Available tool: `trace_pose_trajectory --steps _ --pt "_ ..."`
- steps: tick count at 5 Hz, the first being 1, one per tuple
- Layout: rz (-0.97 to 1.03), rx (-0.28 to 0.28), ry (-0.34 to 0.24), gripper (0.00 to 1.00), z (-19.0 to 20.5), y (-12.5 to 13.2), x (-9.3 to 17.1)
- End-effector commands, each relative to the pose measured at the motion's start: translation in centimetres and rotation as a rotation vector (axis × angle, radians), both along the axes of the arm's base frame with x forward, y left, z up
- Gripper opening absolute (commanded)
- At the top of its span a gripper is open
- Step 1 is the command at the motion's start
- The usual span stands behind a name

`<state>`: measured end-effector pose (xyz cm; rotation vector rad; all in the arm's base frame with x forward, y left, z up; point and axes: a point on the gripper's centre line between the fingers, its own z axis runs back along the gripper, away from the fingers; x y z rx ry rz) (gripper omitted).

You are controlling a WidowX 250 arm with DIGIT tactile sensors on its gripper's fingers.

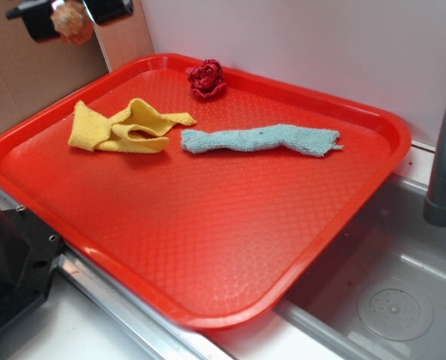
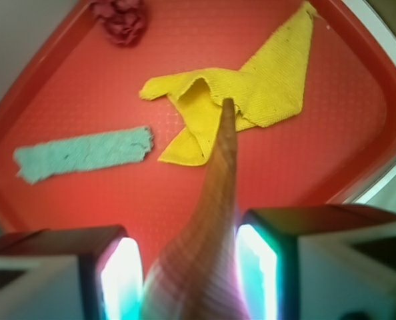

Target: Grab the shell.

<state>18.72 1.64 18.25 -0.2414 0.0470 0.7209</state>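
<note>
Red tray — yellow cloth, blue cloth, rose ball.

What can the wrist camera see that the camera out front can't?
Only the wrist view shows the tan ridged spiral shell up close, clamped between the two fingers, its point aimed over the cloths. Only the exterior view shows the grey sink and grey faucet pipe. Both show the red plastic tray, crumpled yellow cloth, rolled light-blue cloth and dark red fabric rose.
</note>
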Motion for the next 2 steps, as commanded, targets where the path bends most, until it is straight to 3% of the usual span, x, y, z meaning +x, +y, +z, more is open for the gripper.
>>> trace_pose_trajectory --steps 1,2 --pt "-0.05 0.07 -0.097 0.0 2.47 -1.43 -2.19" --pt "0.017 0.077 -0.033 0.0 1.8 -1.43 -1.55"
